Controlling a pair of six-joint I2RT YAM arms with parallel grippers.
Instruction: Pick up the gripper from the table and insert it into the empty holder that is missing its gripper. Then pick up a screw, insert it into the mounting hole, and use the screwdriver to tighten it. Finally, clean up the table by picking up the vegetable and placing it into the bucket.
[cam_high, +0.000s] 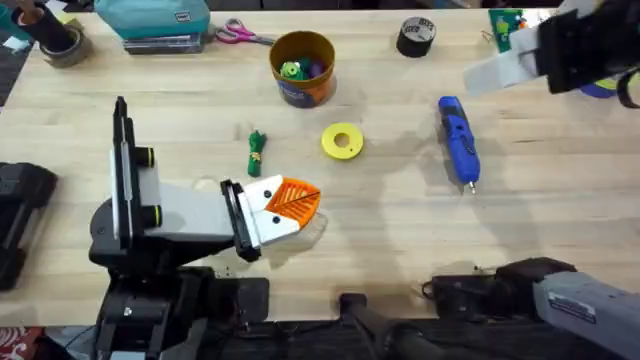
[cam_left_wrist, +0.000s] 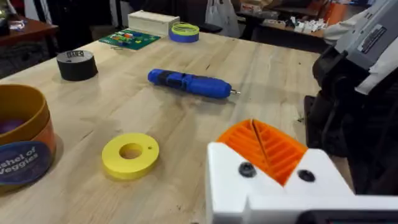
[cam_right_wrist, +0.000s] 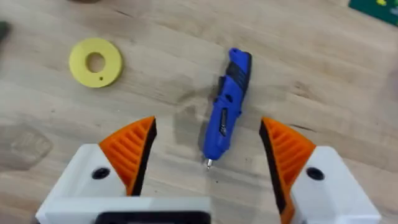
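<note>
My left gripper (cam_high: 303, 200) is held well above the table's middle, shut, its two orange ribbed pads (cam_left_wrist: 264, 144) pressed together on their white holders (cam_left_wrist: 273, 183). A loose gripper and a screw are out of view. High at the back right, my right gripper (cam_right_wrist: 207, 127) stands open above the blue screwdriver (cam_right_wrist: 225, 115), which lies flat on the table (cam_high: 459, 140) with its tip toward the front edge. The dark green vegetable (cam_high: 256, 152) lies just beyond the left gripper. The yellow-orange bucket (cam_high: 302, 68) stands at the back centre with small toys inside.
A flat yellow ring-shaped disc (cam_high: 342, 141) lies between the vegetable and the screwdriver. At the back are a black tape roll (cam_high: 416, 36), scissors (cam_high: 240, 35), a teal case (cam_high: 155, 20) and a green board (cam_high: 505, 25). The left arm's body (cam_left_wrist: 357, 93) rises beside the left gripper.
</note>
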